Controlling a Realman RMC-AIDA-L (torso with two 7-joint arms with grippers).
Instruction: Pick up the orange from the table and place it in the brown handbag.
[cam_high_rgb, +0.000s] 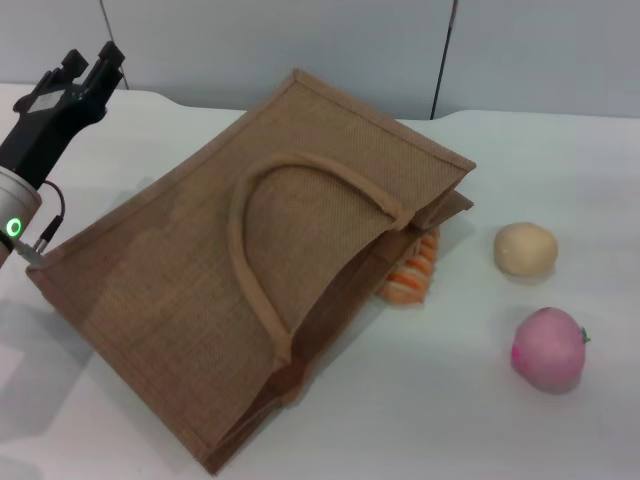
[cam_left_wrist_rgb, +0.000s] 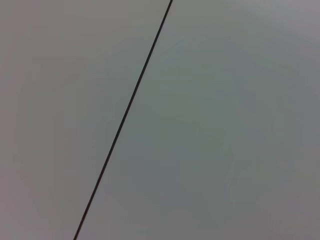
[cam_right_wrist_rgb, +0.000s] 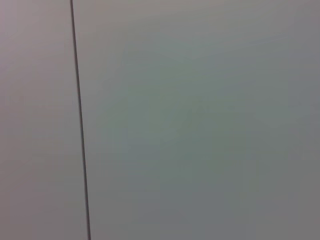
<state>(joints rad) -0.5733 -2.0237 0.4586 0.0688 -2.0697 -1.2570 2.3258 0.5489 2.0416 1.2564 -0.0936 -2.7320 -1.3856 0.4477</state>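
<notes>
- Looking down from the head camera, I see the brown handbag (cam_high_rgb: 210, 290) lying flat on the white bench (cam_high_rgb: 560, 170).
- I cannot find the orange anywhere.
- A striped roll (cam_high_rgb: 413, 272) pokes out at the bag's mouth; a beige ball (cam_high_rgb: 525, 249) and pink ball (cam_high_rgb: 547, 348) sit to the right.
- The left gripper (cam_high_rgb: 92, 62) hangs raised at far left, holding nothing; it is part open.
- The right gripper is out of view.

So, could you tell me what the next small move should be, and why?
Probably hold the left gripper where it is, raised to the left of the brown handbag: no orange shows on the table, so there is nothing to grasp.
</notes>
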